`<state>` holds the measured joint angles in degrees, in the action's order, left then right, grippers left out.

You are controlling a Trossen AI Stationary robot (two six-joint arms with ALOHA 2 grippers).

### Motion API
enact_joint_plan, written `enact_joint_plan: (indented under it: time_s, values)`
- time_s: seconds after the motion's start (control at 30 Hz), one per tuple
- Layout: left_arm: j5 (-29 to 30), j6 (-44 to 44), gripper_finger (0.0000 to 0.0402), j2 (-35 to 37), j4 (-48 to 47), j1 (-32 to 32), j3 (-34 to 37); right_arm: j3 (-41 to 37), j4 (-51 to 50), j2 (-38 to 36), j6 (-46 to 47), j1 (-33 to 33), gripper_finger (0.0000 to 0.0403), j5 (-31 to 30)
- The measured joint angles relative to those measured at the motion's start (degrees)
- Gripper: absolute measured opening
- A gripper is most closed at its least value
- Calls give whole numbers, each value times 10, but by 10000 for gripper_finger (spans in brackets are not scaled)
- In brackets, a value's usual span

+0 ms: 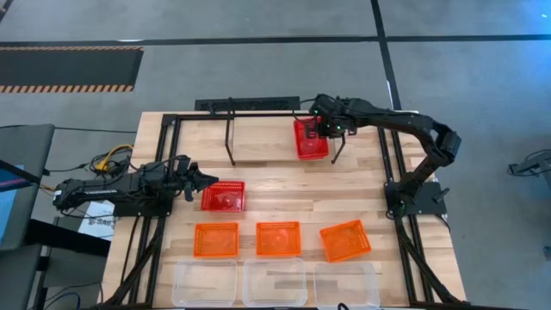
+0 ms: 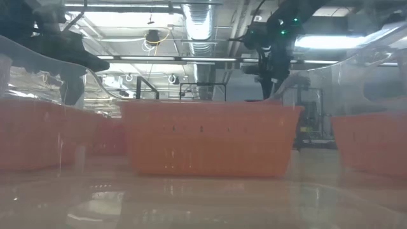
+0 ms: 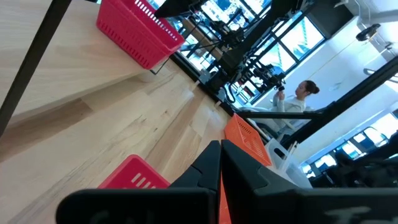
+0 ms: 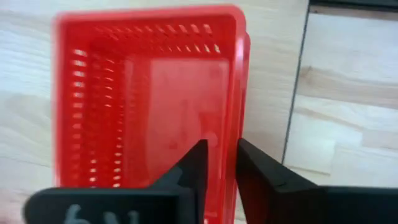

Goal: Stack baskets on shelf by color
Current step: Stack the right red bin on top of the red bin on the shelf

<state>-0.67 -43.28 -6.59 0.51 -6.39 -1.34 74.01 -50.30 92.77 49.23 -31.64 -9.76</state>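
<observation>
Straddling a red plastic mesh basket's [image 4: 149,99] thin rim, the right pincer [image 4: 219,163] stands slightly parted, gripping nothing; basket likely light, stiff. Left pincer [image 3: 219,163] closed, empty.

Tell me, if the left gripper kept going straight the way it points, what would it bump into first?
Most likely the red basket lying on the table just ahead of the left gripper. The shut fingertips sit by its near edge, though how high they ride above it is hard to judge.
</observation>
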Motion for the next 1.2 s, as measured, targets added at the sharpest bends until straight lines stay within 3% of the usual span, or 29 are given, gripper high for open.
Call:
enact_joint_plan:
  time_s: [0.23,0.4,0.53,0.67,0.73,1.0,1.2]
  values:
    - [0,-1,0,0,0,0,0,58,-13,-1,-32,0,150,-10]
    - [0,-1,0,0,0,0,0,113,-36,-2,-40,4,158,-7]
    - [0,4,0,0,0,0,0,136,4,-2,-62,28,125,27]
    - [0,5,0,0,0,0,0,136,61,10,-77,65,36,39]
    - [0,5,0,0,0,0,0,135,75,20,-87,80,12,43]
    - [0,5,0,0,-1,0,0,136,102,104,-88,126,4,75]
    - [0,5,0,0,-2,0,0,135,90,148,-106,122,2,70]
